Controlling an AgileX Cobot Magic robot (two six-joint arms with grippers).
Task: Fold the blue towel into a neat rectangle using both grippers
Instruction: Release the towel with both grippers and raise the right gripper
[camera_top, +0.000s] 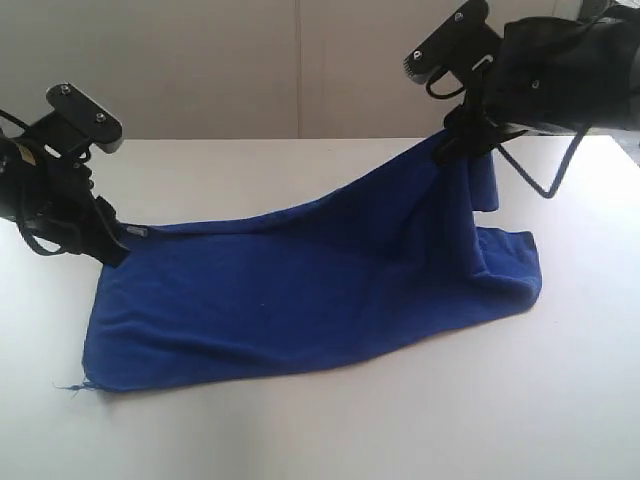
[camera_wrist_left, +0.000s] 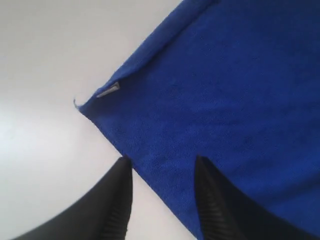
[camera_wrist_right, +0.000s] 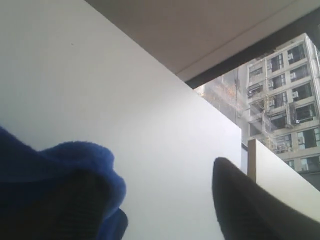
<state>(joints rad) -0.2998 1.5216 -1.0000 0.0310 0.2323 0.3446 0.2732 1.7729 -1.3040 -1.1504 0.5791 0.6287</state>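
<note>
Blue towel (camera_top: 300, 300) lies on the white table (camera_top: 320, 430) through the middle of the exterior frame. Its long axis runs from lower left toward upper right, where one corner rises in a peak. The peak hangs there because it is draped over one finger of the right gripper (camera_wrist_right: 150, 172), whose jaws stand spread; the cloth looks snagged rather than pinched. At centre left, the left gripper (camera_wrist_left: 161, 167) is likewise spread, hovering above the flat towel edge near the small white label (camera_wrist_left: 108, 90).
</note>
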